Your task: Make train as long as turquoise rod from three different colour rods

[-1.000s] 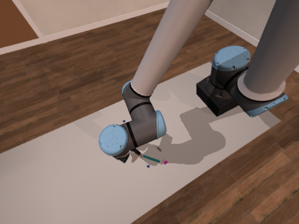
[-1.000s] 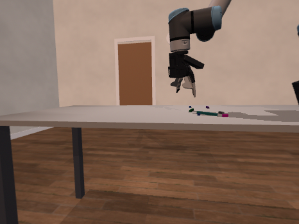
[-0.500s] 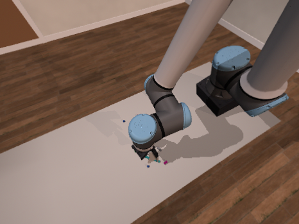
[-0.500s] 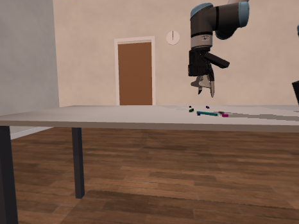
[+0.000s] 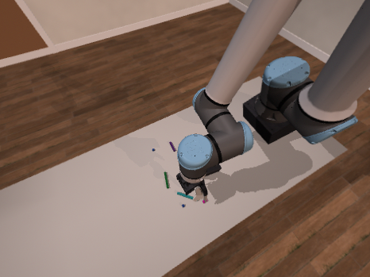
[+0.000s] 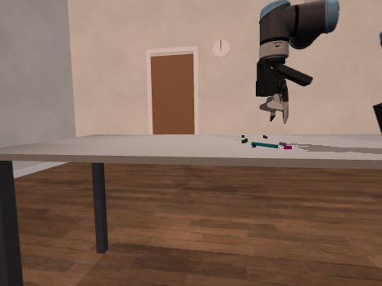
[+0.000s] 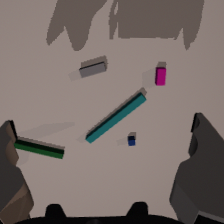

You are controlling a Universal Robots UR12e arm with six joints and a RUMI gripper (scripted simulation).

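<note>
My gripper (image 6: 279, 120) (image 7: 103, 118) is open and empty, high above the turquoise rod (image 5: 185, 195) (image 6: 264, 145) (image 7: 116, 118). In the wrist view a grey rod (image 7: 93, 69) (image 6: 283, 143) lies above it, a magenta rod (image 7: 160, 76) (image 5: 204, 201) (image 6: 288, 147) at upper right, a blue rod (image 7: 131, 141) (image 5: 183, 205) (image 6: 253, 146) below it and a green rod (image 7: 40, 149) (image 5: 167, 180) (image 6: 244, 141) at left. A purple rod (image 5: 172, 146) (image 6: 265, 137) and a second blue rod (image 5: 153, 149) (image 6: 243, 136) lie farther back. All lie apart. The gripper hides the grey rod in the top view.
The pale table (image 5: 99, 226) (image 6: 123, 147) carries all the rods. The arm's black base (image 5: 270, 127) stands on it at the right. The table's front edge runs past the magenta rod's side. The arm's shadows fall across the table.
</note>
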